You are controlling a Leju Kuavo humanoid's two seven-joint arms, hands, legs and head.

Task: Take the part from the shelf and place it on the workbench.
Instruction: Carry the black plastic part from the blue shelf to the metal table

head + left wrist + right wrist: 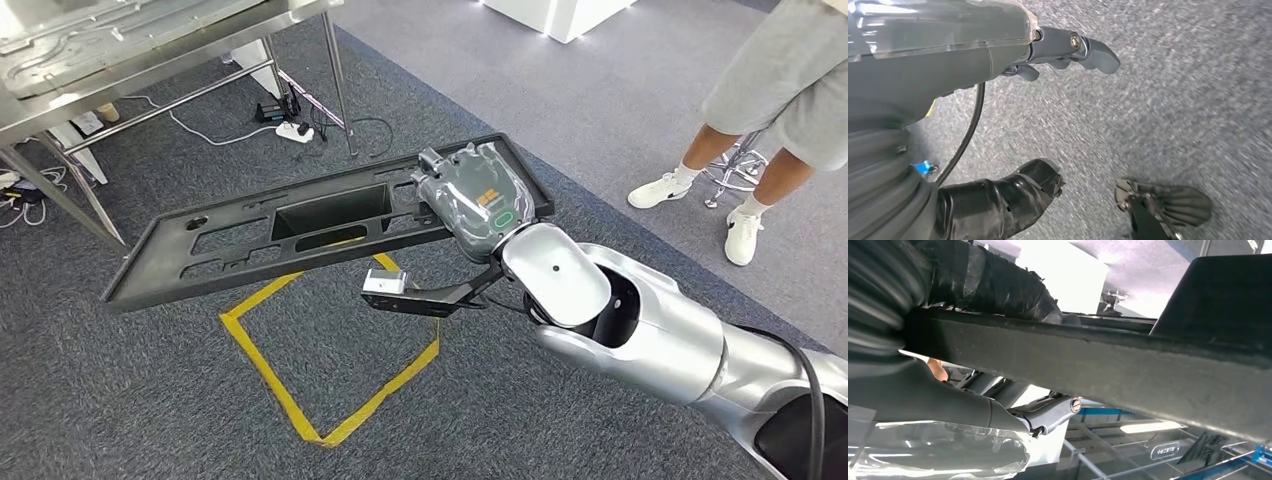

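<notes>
My right hand (480, 200) grips the far right end of the part (240, 245), a long flat black plastic panel with a rectangular well in its middle. It hangs roughly level above the carpet, reaching left toward the workbench (150, 50), a steel table at the upper left. In the right wrist view the panel's edge (1098, 360) crosses the picture, with the taped thumb (998, 285) on one side and the fingers (1053, 412) on the other. My left hand (973, 60) hangs over the carpet with its fingers (1088, 50) apart from the thumb and holds nothing.
A yellow tape square (330, 350) marks the carpet below the panel. A power strip (295, 130) and cables lie under the workbench between its legs (338, 75). A person (770, 90) in grey shorts and white shoes stands at the upper right near a stool base.
</notes>
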